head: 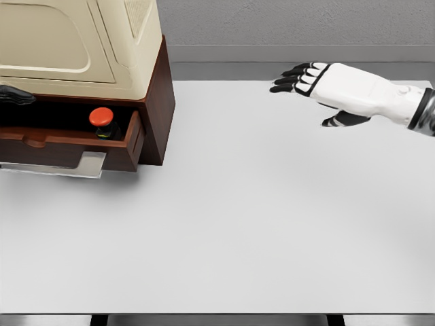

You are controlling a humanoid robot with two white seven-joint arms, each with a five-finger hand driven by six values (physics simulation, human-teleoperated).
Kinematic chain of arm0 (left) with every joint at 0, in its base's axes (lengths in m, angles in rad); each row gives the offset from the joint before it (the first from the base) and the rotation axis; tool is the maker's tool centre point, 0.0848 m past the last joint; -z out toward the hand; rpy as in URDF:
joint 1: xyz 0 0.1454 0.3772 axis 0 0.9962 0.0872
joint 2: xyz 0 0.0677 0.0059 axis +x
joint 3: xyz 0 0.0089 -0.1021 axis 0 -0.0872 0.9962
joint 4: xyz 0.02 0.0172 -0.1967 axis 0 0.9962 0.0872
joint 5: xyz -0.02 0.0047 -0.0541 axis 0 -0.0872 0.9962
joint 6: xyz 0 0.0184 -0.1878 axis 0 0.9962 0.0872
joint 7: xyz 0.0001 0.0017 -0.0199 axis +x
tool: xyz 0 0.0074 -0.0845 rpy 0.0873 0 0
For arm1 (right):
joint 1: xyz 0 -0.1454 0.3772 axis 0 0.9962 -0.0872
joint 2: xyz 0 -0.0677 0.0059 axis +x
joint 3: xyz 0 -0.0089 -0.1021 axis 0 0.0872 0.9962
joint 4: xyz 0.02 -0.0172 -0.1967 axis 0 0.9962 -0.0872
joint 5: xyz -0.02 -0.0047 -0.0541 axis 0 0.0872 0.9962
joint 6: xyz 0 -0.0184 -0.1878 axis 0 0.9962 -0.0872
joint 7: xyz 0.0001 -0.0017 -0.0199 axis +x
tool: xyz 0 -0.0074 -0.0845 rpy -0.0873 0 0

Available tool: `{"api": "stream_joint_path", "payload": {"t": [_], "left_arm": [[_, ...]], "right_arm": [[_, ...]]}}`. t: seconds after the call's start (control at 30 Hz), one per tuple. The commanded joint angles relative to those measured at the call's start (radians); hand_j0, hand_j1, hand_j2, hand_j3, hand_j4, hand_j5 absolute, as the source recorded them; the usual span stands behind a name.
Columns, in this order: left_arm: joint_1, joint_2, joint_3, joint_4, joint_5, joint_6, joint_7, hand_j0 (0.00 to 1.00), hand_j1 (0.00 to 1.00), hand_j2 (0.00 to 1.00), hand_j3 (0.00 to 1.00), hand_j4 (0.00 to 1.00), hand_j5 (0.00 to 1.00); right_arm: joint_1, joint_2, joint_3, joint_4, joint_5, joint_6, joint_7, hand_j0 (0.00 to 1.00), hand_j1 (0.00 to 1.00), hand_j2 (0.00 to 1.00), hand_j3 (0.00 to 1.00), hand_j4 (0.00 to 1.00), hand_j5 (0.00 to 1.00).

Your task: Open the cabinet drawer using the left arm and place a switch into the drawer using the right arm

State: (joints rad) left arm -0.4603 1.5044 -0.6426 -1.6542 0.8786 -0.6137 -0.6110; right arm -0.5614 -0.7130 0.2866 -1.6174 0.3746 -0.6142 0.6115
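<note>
A dark wooden cabinet (158,102) stands at the table's back left, and its drawer (75,148) is pulled out toward me. Inside the drawer, at its right end, sits the switch (102,121), a black body with a red round button on top. My right hand (307,94) hovers above the table at the upper right, far from the cabinet, with its fingers spread and holding nothing. A dark part of my left hand (15,95) shows at the left edge, just above the drawer opening; most of it is out of frame.
A beige machine (81,41) sits on top of the cabinet. A thin grey plate (90,165) sticks out under the drawer front. The white table (258,224) stretches to the front edge. A grey wall runs behind it.
</note>
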Motion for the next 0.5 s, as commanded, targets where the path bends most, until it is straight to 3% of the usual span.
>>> {"api": "stream_joint_path", "payload": {"t": [0.0,0.13,0.3,0.47], "left_arm": [[0.000,-0.006,0.004,-0.068,0.005,0.003,0.000,0.92,0.92,0.92,0.92,0.92,0.92],[-0.009,-0.036,0.012,-0.102,0.003,0.003,0.000,0.92,0.92,0.92,0.92,0.92,0.92],[-0.014,-0.177,0.011,-0.108,-0.072,0.003,0.000,0.92,0.92,0.92,0.92,0.92,0.92],[-0.014,-0.200,0.009,-0.108,-0.096,0.003,0.000,0.92,0.92,0.92,0.92,0.92,0.92]], "right_arm": [[0.002,-0.042,0.008,0.037,-0.022,0.003,-0.001,1.00,1.00,1.00,1.00,1.00,1.00],[0.003,-0.042,0.037,0.057,-0.017,0.003,-0.001,1.00,1.00,1.00,1.00,1.00,1.00],[0.000,-0.043,0.059,0.077,-0.016,0.003,-0.001,1.00,1.00,1.00,1.00,1.00,1.00],[-0.005,-0.045,0.077,0.077,-0.016,0.003,-0.001,1.00,1.00,1.00,1.00,1.00,1.00]]}}
